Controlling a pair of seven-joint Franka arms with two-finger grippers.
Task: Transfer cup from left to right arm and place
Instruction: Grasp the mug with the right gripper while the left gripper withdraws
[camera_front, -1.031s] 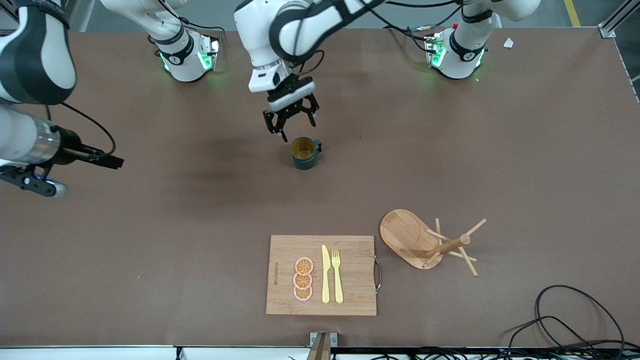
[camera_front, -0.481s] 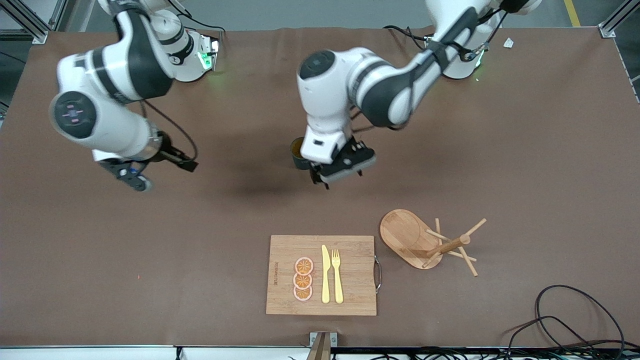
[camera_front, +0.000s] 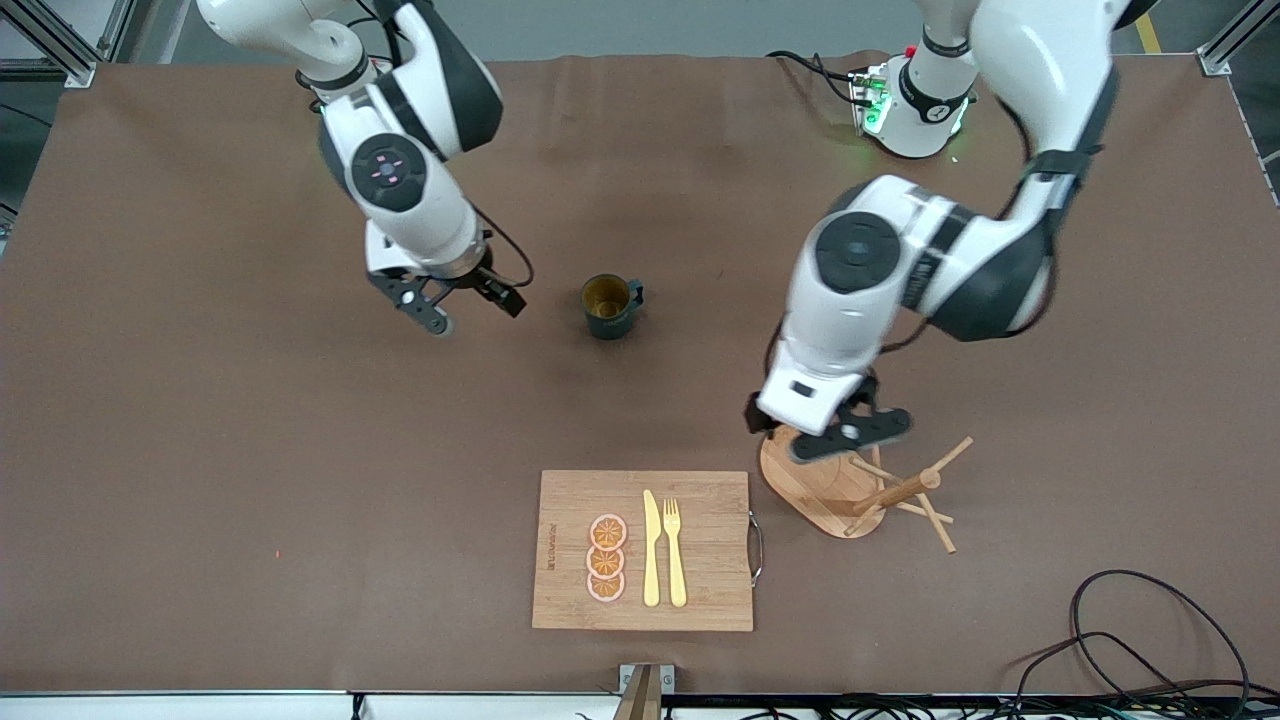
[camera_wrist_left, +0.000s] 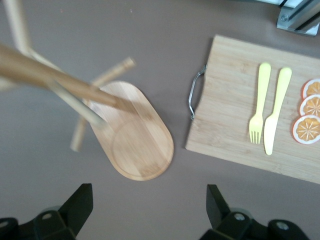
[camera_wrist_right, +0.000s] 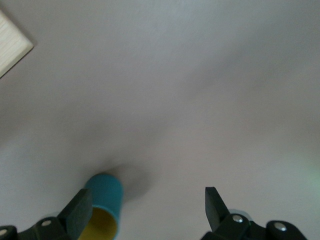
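The cup (camera_front: 610, 305), dark teal with an orange-brown inside and a loop handle, stands upright by itself in the middle of the table. My right gripper (camera_front: 425, 310) hangs open over the table beside it, toward the right arm's end. In the right wrist view the cup (camera_wrist_right: 103, 201) sits close to one finger (camera_wrist_right: 80, 210) of that open gripper (camera_wrist_right: 147, 212), with nothing held. My left gripper (camera_front: 815, 440) is open and empty over the wooden peg stand's base (camera_front: 815, 470). In the left wrist view the jaws of that gripper (camera_wrist_left: 148, 210) stand wide apart.
The wooden peg stand (camera_wrist_left: 135, 145) stands upright with its pegs (camera_front: 915, 490) sticking out. Beside it, a cutting board (camera_front: 700, 590) near the front edge carries a yellow knife (camera_front: 651, 550), a fork (camera_front: 675, 550) and three orange slices (camera_front: 606, 558). Cables (camera_front: 1150, 640) lie at the front corner.
The left arm swung away from the cup to over the peg stand. The right arm came in from its end of the table to beside the cup. The cup stayed put.
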